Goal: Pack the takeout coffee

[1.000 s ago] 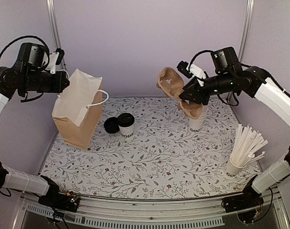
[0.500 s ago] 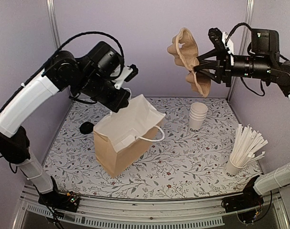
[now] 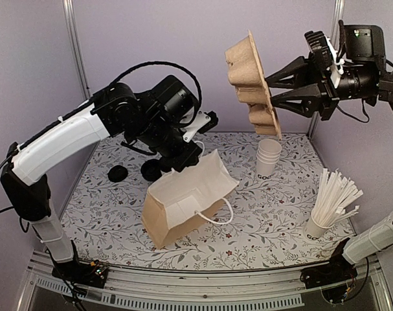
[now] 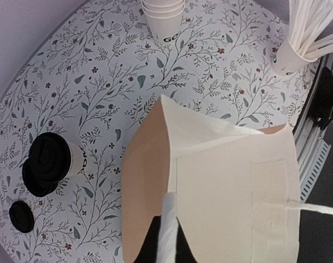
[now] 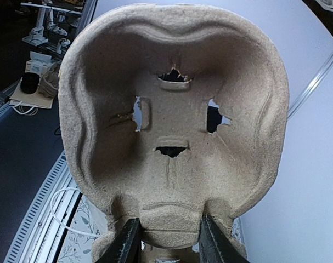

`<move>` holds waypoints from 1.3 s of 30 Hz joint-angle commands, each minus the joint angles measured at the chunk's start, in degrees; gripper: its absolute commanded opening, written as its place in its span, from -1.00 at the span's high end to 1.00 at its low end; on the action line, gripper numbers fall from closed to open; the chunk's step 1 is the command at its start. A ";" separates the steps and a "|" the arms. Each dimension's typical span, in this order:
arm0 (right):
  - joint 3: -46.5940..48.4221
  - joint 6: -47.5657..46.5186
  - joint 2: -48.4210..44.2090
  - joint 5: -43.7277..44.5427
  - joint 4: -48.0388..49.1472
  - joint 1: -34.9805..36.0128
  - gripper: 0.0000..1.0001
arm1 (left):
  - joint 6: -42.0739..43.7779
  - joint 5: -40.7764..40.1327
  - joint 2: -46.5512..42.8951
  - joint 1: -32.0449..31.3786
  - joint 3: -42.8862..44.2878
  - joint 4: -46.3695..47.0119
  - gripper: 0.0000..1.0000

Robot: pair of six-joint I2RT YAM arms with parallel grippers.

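Note:
A takeout coffee (image 4: 52,159), a white cup with a black lid, stands at the table's back left with a second black lid (image 4: 32,179) against it. In the top view it (image 3: 151,170) is mostly hidden behind my left arm. My left gripper (image 4: 169,233) is shut on the white handle of a brown paper bag (image 4: 226,186), which leans tilted mid-table with its mouth open (image 3: 190,194). High at the right, my right gripper (image 3: 269,89) grips the edge of a pulp cup carrier (image 3: 251,84), held upright (image 5: 171,126).
A loose black lid (image 3: 117,173) lies at the back left. A stack of lidless white cups (image 3: 269,159) stands at the back right. A cup of white straws (image 3: 332,201) stands at the right, near the front edge.
My left arm has swung the bag from the far left to the middle and lowered it. My right gripper has lifted the carrier higher and turned it upright.

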 commanded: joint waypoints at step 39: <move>-7.01 -11.33 14.30 14.20 -8.42 20.87 0.31 | 12.90 32.67 0.48 4.31 -7.31 15.57 1.00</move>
